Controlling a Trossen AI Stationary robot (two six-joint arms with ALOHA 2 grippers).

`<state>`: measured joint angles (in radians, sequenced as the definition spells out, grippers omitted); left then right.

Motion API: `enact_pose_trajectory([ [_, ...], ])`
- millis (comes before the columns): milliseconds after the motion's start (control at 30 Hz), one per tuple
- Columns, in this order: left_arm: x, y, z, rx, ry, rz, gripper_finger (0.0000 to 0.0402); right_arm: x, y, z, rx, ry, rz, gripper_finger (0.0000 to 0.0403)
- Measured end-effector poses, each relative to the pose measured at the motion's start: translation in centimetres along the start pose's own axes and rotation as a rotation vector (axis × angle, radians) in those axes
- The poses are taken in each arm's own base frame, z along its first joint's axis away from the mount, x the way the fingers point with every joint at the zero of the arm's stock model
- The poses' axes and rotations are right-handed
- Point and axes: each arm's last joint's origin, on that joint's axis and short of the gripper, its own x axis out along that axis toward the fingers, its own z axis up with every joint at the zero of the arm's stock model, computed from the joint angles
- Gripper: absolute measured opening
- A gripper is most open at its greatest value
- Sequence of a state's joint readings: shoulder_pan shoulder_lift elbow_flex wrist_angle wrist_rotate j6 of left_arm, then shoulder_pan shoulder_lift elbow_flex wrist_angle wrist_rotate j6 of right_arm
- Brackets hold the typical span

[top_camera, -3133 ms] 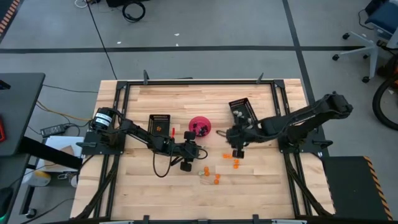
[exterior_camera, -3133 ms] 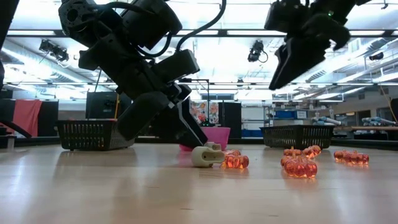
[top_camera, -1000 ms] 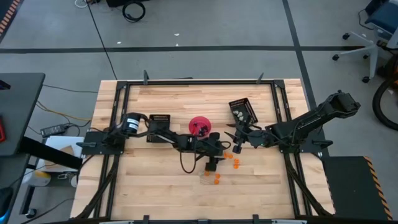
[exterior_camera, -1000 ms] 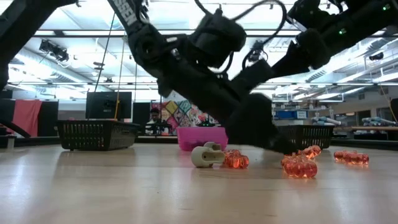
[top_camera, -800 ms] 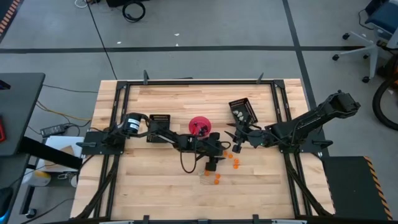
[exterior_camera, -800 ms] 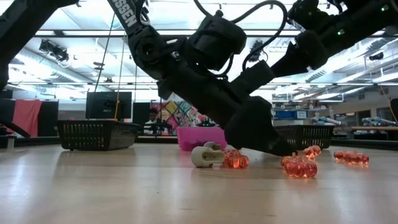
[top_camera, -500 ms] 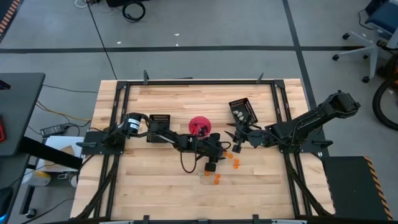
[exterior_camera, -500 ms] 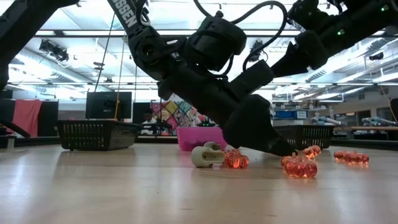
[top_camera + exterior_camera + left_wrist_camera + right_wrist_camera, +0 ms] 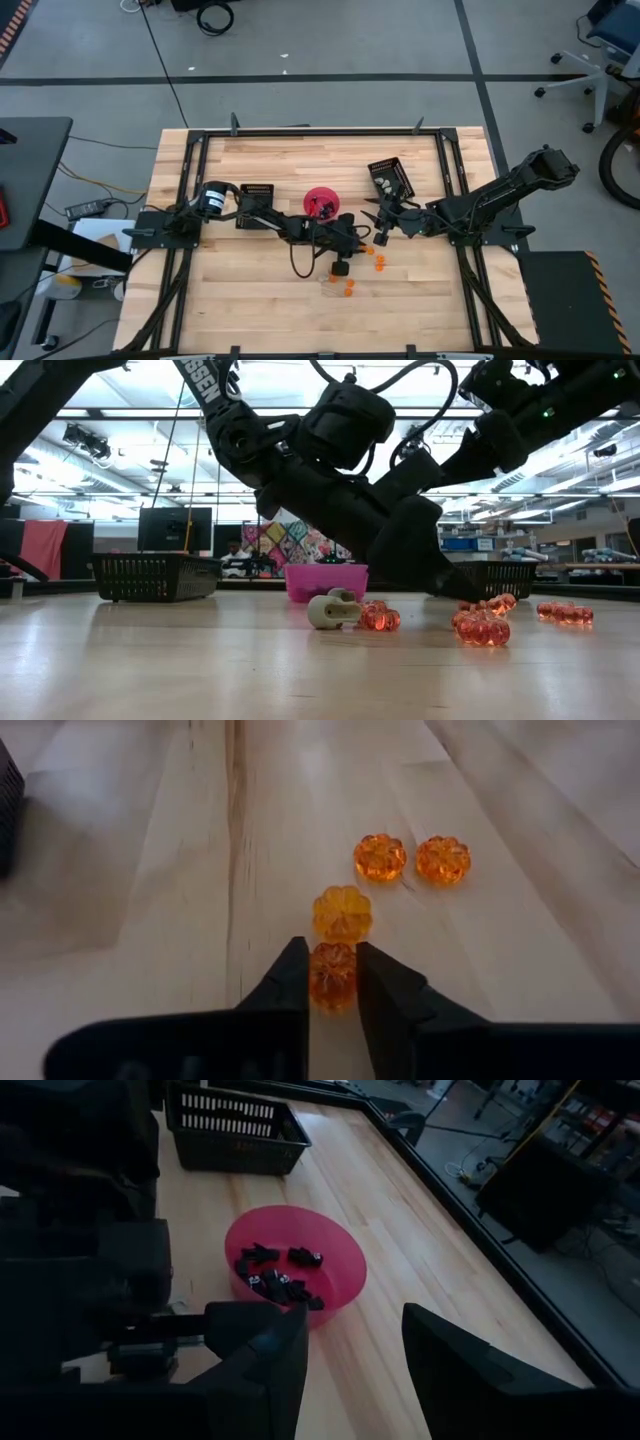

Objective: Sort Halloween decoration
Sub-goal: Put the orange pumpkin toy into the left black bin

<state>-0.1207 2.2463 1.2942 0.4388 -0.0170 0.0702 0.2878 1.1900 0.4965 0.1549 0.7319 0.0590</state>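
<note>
In the left wrist view, the left gripper (image 9: pixel 333 982) has its two dark fingers closed on one orange pumpkin trinket (image 9: pixel 333 974), pinching it from both sides. Just beyond it lies a second orange pumpkin (image 9: pixel 342 913), nearly touching the first. Farther on, two more orange pumpkins (image 9: pixel 380 857) sit side by side, close to each other. That makes four in this view, all round and ribbed, with no clear long axis, on the bare wooden table (image 9: pixel 520 940).

At table height, a whitish trinket (image 9: pixel 331 610) lies on its side next to an orange one (image 9: pixel 380 618), its long axis across the view.

The right gripper (image 9: pixel 352 1342) hangs near the pink bowl (image 9: pixel 345 1260), fingers apart and empty. The bowl holds several small black trinkets (image 9: pixel 275 1275), too jumbled to count. Behind the bowl stands one black tray (image 9: pixel 235 1120). From above, a second black tray (image 9: pixel 390 178) holds a few whitish pieces.
</note>
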Motion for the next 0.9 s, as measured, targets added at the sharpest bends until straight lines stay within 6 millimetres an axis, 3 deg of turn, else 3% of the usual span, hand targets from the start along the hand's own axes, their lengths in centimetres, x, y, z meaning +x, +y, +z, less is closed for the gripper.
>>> enact_pose_trajectory([
  [467, -0.3, -0.1, 0.3, 0.003, 0.006, -0.041, 0.0016, -0.3, 0.4, 0.0, 0.007, -0.008, 0.014, 0.0167],
  [900, -0.6, -0.8, 1.3, 0.041, -0.072, -0.089, 0.0130, -0.3, 0.4, 0.0, 0.005, -0.005, 0.012, 0.0167],
])
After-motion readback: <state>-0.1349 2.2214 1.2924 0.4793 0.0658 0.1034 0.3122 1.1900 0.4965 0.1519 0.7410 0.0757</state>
